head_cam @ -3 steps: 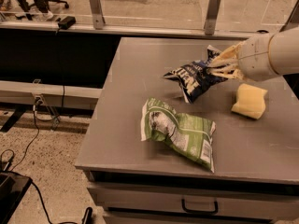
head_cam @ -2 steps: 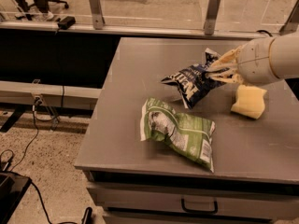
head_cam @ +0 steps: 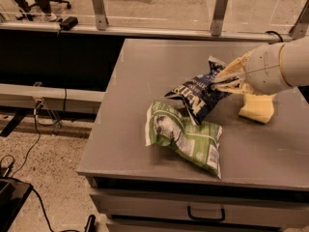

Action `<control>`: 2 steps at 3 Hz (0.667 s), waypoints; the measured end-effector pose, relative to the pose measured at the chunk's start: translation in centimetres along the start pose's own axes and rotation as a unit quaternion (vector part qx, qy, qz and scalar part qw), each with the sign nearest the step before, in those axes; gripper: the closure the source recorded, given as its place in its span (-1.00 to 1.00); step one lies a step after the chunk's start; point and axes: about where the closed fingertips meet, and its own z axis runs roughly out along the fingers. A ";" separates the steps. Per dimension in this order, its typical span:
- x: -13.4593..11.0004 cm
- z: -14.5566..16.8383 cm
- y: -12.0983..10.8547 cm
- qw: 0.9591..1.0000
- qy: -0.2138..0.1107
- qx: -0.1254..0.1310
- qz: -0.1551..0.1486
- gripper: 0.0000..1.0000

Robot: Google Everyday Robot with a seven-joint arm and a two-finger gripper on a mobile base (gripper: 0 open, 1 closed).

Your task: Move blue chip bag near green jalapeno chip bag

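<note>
Camera view: over the right of the counter, the tool is letting go of the blue chip bag, whose low corner could shove the green jalapeno chip bag.

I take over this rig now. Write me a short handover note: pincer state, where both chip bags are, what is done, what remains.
Pincer: over the right side of the table, opening to let go of the blue chip bag.
Blue chip bag: being let go just behind the green jalapeno chip bag; whether they touch cannot be told.
Green jalapeno chip bag: lying near the table's front edge.
Yellow sponge: right of the blue bag.
Done: blue bag gripped and now being let go, already close to green.
Left: probably finish letting it go.
</note>
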 end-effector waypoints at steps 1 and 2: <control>-0.4 0.2 0.4 1.000 -0.003 -0.012 -0.019 -0.74; -0.6 0.2 0.5 0.999 -0.006 -0.019 -0.028 -1.00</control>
